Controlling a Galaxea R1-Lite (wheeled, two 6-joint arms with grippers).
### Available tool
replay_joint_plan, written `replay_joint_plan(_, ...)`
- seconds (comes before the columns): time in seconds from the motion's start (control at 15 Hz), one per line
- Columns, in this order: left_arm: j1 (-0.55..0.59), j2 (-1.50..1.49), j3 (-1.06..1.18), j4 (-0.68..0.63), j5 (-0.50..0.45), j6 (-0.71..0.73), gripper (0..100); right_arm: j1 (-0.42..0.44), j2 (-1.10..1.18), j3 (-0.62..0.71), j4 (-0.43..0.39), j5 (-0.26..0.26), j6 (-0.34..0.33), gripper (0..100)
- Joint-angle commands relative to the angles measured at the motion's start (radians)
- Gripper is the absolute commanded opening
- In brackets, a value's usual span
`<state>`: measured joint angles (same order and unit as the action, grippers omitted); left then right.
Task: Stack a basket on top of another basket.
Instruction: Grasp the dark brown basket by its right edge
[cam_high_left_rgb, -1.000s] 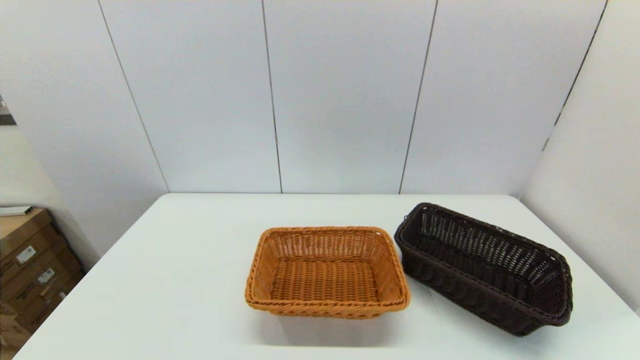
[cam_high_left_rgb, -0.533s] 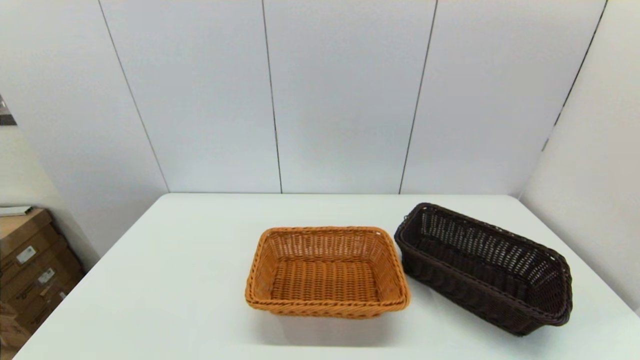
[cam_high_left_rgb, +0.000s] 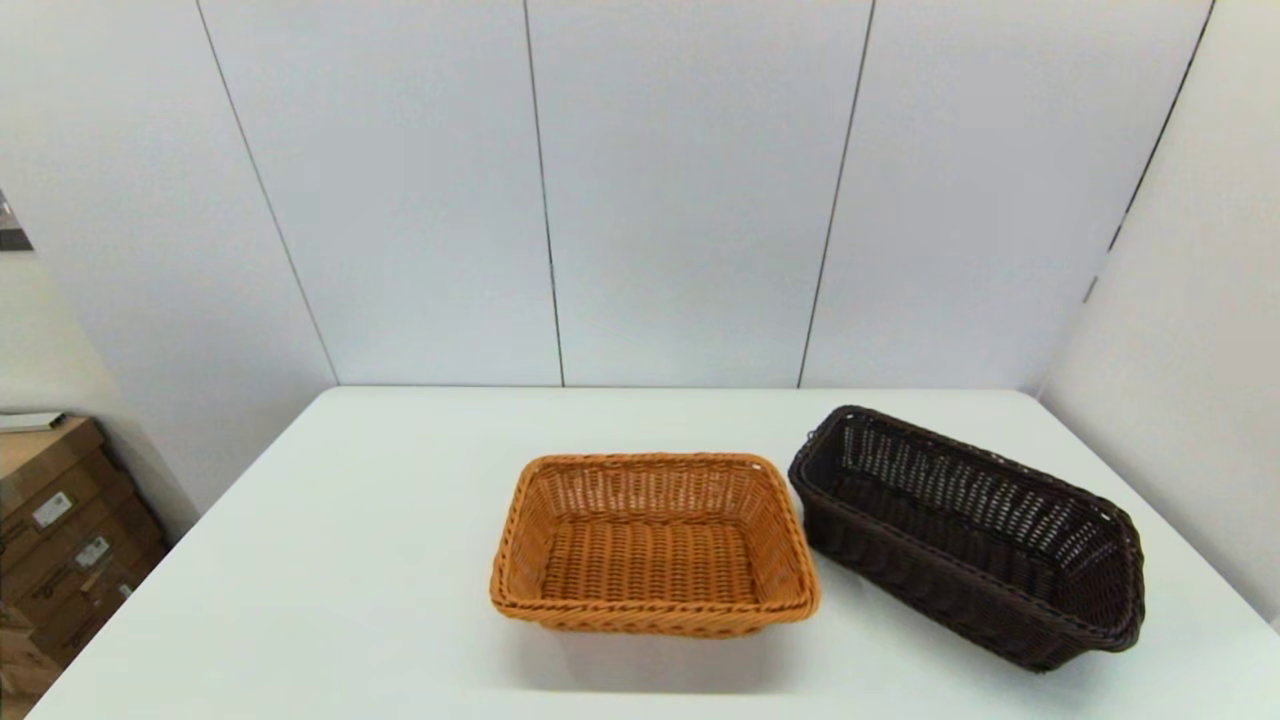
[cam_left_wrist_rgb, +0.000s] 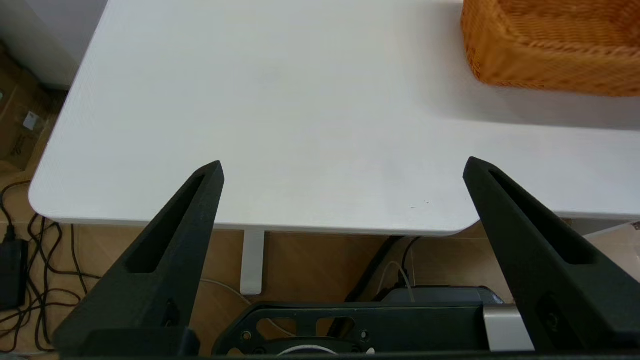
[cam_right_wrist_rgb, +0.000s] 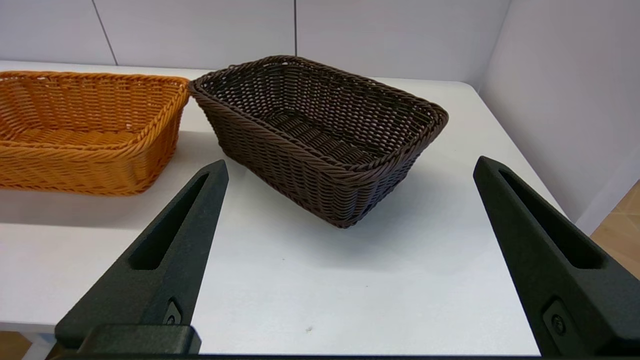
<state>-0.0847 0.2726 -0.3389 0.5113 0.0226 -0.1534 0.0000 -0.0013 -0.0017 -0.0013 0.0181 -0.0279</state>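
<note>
The dark brown basket sits on the right of the white table, turned at an angle; it also shows ahead in the right wrist view. The orange-tan basket stands at the table's middle, its corner nearly touching the dark one. My right gripper is open, held before the table's near edge, short of the dark basket. My left gripper is open near the table's front left edge, away from both baskets. Neither arm shows in the head view.
Grey wall panels close off the back and right of the table. Cardboard boxes stand on the floor to the left. Cables and the robot's base lie below the table's front edge. Bare table lies left of the orange-tan basket.
</note>
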Motion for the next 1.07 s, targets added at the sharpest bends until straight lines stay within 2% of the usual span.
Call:
replay_joint_plan(0.07,0.120,-0.018,-0.028,0.021,-0.013,0.069,100,0.000,0.000,0.000,0.000,0.000,-0.001,100)
replay_joint_plan(0.33,0.114,-0.069,0.040,0.006,-0.010,0.104,100,0.000,0.000,0.000,0.000,0.000,0.000,100)
replay_joint_plan(0.67,0.077,-0.200,0.107,-0.096,-0.009,0.107,100,0.000,0.000,0.000,0.000,0.000,-0.001,100)
replay_joint_plan(1.07,0.077,-0.274,0.324,-0.471,-0.013,0.184,100,0.000,0.000,0.000,0.000,0.000,-0.001,100)
